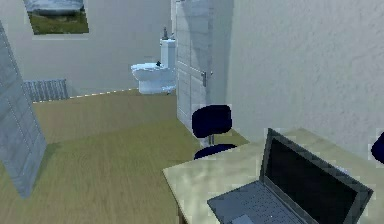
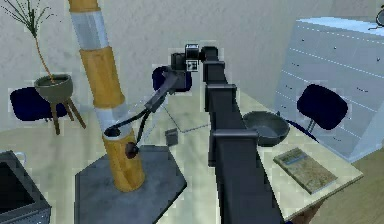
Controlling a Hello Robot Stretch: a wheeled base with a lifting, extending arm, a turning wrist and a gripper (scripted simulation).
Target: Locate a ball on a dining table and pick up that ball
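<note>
Pale walls, olive floor; thru an open door (image 1: 195, 50) at the far end, a toilet (image 1: 152, 74). Near side: light table (image 1: 196, 180) w/ a laptop (image 1: 290, 188) on it, blue chair (image 1: 212, 124) just behind. On the arm's side the tabletop carries a dark bowl (image 2: 266, 128), a flat book (image 2: 305, 168), a small boxy thing (image 2: 172, 135) and a tall tan-and-white banded post (image 2: 100, 75) on a grey base (image 2: 92, 195), which seems to stand on the tabletop too. White dresser (image 2: 335, 55) & potted plant (image 2: 48, 85) farther out. Arm (image 2: 240, 175) reaches out over the table; gripper (image 2: 123, 140) points toward the view's left, tips in front of the post's lower part. Fingers (image 2: 150, 104): can't tell whether apart or together; w/ the post right behind them, can't tell whether anything is held. Ball: nothing round I can pick out w/ confidence, so its place can't be told; poss. inside the bowl or hidden by the post, guess only. Key relation therefore unresolved: if in the bowl, it lies to the view's right of the fingers, across the arm bar, and the gripper would need to come round that way. Approach from above prob. best; a ball has no long axis to line up on. Step in hand, my read: search, not yet grasp.
</note>
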